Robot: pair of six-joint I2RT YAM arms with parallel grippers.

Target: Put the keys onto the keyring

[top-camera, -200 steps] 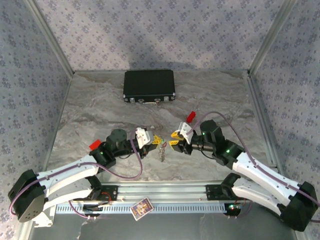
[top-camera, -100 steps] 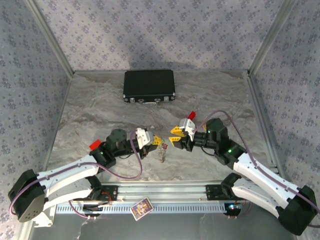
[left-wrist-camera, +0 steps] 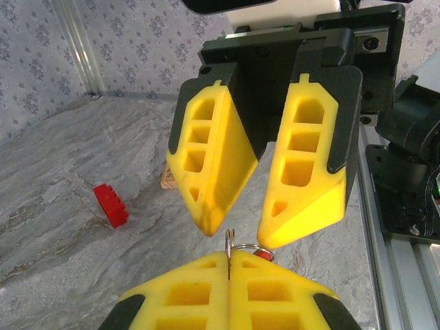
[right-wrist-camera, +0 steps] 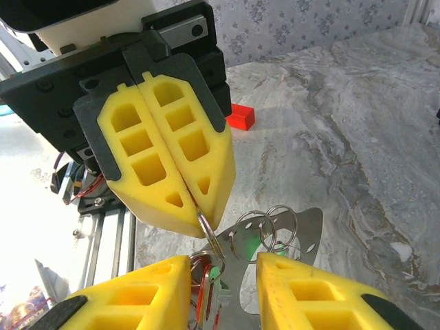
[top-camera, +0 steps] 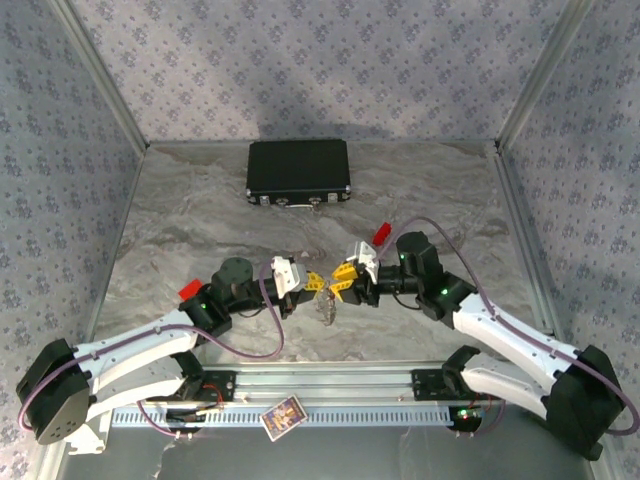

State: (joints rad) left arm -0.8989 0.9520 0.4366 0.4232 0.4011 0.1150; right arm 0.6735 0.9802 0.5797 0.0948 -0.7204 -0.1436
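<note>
My left gripper [top-camera: 306, 283] is shut on the keyring [left-wrist-camera: 229, 242], a thin silvery loop standing edge-on out of its closed fingertips [left-wrist-camera: 229, 260]. From the ring hang the keys [right-wrist-camera: 214, 292], small with red and green heads, bunched well above the table [top-camera: 326, 311]. A red key head [left-wrist-camera: 262, 254] peeks out beside the ring. My right gripper [top-camera: 340, 283] faces the left one tip to tip and is open. Its yellow fingers [left-wrist-camera: 302, 179] stand on either side of the ring [right-wrist-camera: 208, 230], and nothing is held between them [right-wrist-camera: 223, 275].
A flat silvery plate [right-wrist-camera: 306, 227] carrying more wire rings hangs with the bunch. A black case [top-camera: 298, 172] lies at the back. Red blocks [top-camera: 187, 289] [top-camera: 381, 232] and a brown bit [left-wrist-camera: 168, 180] lie on the marbled table. A card [top-camera: 282, 415] rests on the front rail.
My right gripper has moved slightly closer to the left gripper, its open fingers now flanking the ring. The left gripper has stayed put, holding the ring.
</note>
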